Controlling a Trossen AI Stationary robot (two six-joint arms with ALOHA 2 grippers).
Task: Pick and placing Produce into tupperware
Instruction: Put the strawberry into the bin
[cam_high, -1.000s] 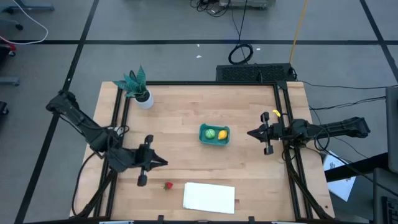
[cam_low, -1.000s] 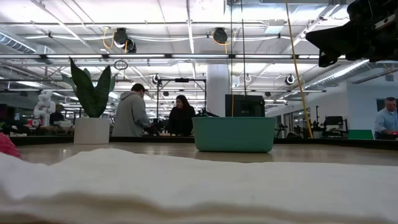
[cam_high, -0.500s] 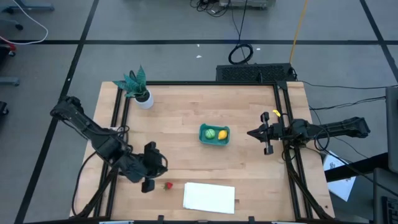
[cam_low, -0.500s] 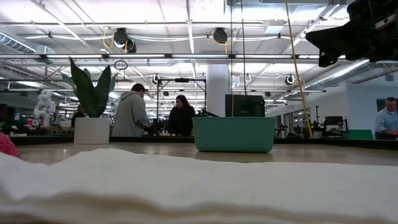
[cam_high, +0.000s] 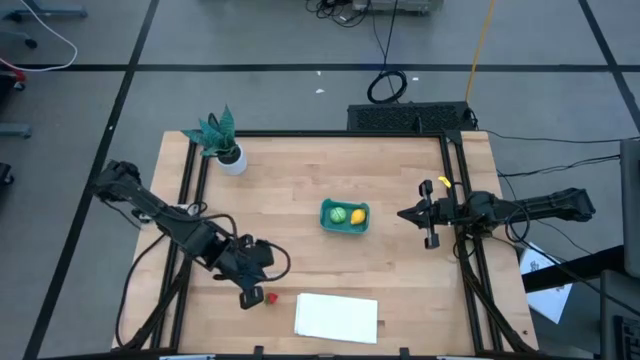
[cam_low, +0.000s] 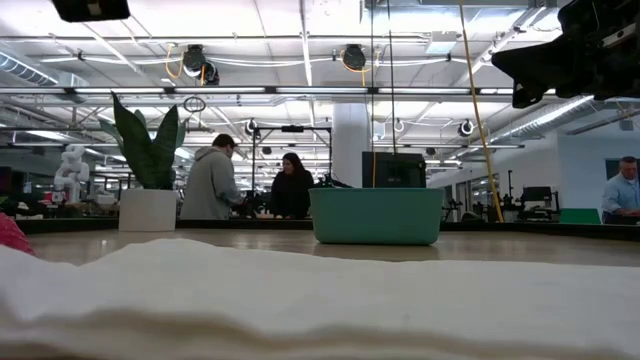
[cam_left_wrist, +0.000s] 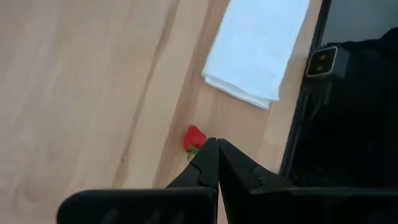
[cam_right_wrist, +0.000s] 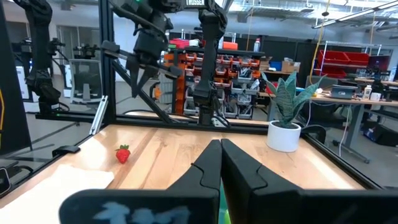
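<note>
A tiny red strawberry (cam_high: 270, 297) lies on the wooden table near its front edge, left of a flat white sheet. The teal tupperware (cam_high: 344, 215) stands mid-table with the light-green fruit (cam_high: 339, 213) and the yellow one (cam_high: 358, 216) inside it. My left gripper (cam_high: 252, 297) is shut and slants down, just left of the strawberry. In the left wrist view its tips (cam_left_wrist: 211, 144) stand right beside the strawberry (cam_left_wrist: 194, 138); I cannot tell whether they touch it. My right gripper (cam_high: 402, 214) waits shut at the table's right, pointing level toward the tub.
The white sheet (cam_high: 337, 317) lies at the near edge, right of the strawberry. A teal leafy plant in a white pot (cam_high: 228, 152) stands at the far left corner. Black frame rails run along the table's left and right edges. People stand in the room behind.
My left gripper has swung toward the table's near edge and to the right, down toward the strawberry, while rolling and tipping to point more steeply down. Part of that arm now shows at the top of the low view. The fruits, the tub and my right arm have kept still.
</note>
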